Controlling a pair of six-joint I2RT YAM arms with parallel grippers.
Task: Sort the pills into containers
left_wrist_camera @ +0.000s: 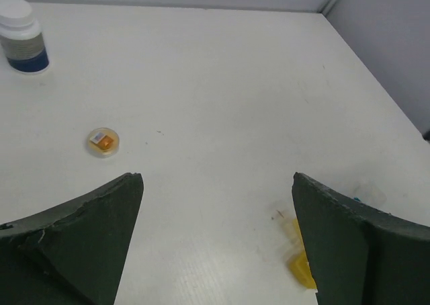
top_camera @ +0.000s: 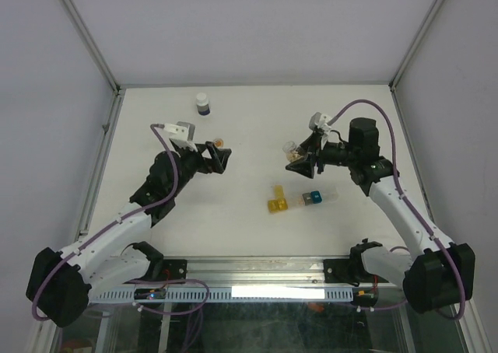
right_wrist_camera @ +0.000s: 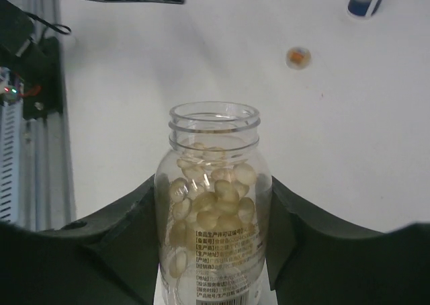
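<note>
The containers (top_camera: 302, 199) lie in a short row at mid-table: a yellow one (top_camera: 276, 206) with its lid swung open, a teal one (top_camera: 315, 197), and clear ones beside them. My right gripper (top_camera: 301, 163) is shut on a clear uncapped bottle (right_wrist_camera: 213, 204) full of pale pills (right_wrist_camera: 216, 196), held above the table behind the row. My left gripper (top_camera: 219, 157) stands open and holds nothing. In the left wrist view the left gripper (left_wrist_camera: 216, 179) hangs over bare table, and the yellow container (left_wrist_camera: 300, 265) peeks out beside its right finger (left_wrist_camera: 349, 244).
A white bottle with a dark blue band (top_camera: 202, 104) stands at the back. A small round lid holding an orange piece (top_camera: 219, 141) lies just beyond my left gripper and also appears in the left wrist view (left_wrist_camera: 103, 142). Walls enclose the table on the left, back and right.
</note>
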